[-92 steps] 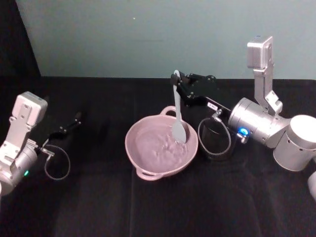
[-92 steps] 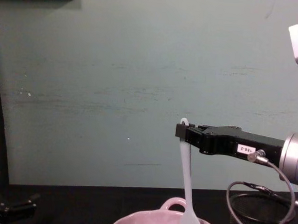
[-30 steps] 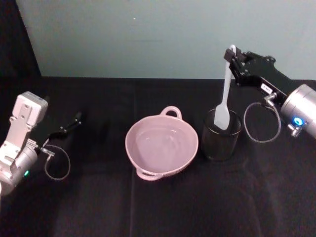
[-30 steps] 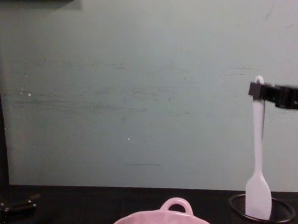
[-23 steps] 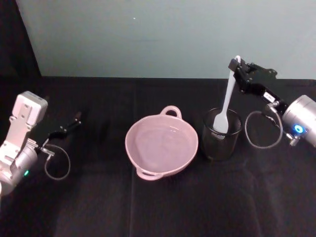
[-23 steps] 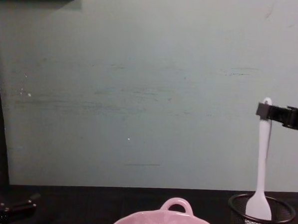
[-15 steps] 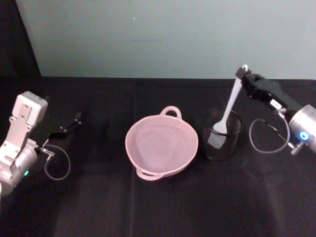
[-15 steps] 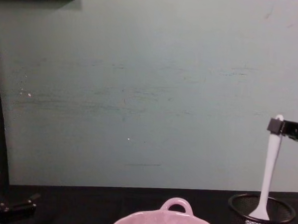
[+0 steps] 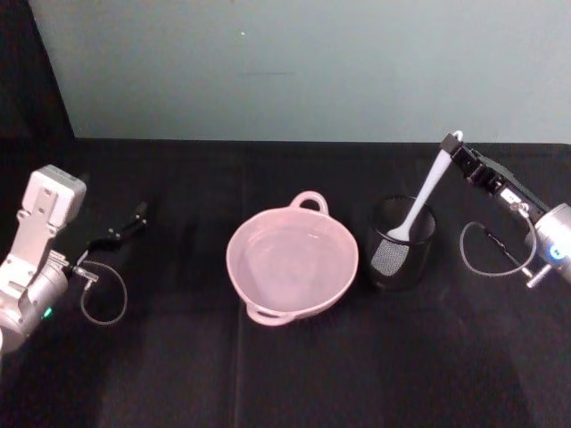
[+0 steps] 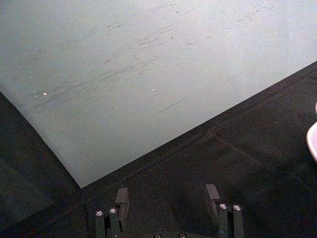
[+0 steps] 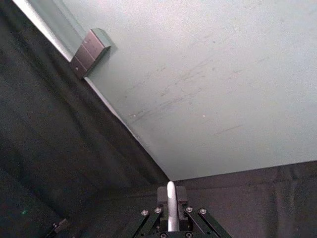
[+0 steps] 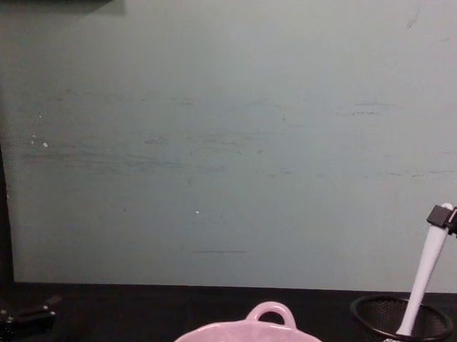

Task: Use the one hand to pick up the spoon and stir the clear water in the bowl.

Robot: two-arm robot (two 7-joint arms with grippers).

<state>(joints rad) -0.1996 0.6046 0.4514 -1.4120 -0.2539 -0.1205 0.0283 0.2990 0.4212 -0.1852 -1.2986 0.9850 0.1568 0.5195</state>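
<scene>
The pale pink bowl point(image 9: 231, 260) with clear water sits mid-table; its loop handle and far rim point(image 12: 235, 334) rise at the chest view's lower edge. The white spoon point(image 9: 428, 189) leans to the right with its blade down inside the black wire-mesh cup point(image 9: 401, 260). My right gripper point(image 9: 457, 145) is shut on the spoon's handle tip, above and to the right of the cup. From the chest the spoon point(image 12: 424, 273) slants up to that gripper point(image 12: 443, 216). The right wrist view shows the handle tip point(image 11: 171, 194) between the fingers. My left gripper point(image 9: 125, 229) rests open at the table's left.
The mesh cup point(image 12: 373, 339) stands just right of the bowl. A black cloth covers the table, with a pale green wall behind. A cable loop point(image 9: 103, 299) hangs from my left wrist. The left wrist view shows its fingers point(image 10: 121, 198) apart over bare cloth.
My right gripper lifted the spoon out of the bowl, carried it right, and lowered its blade into the mesh cup, then drew back right so the spoon tilts. The left arm stayed put.
</scene>
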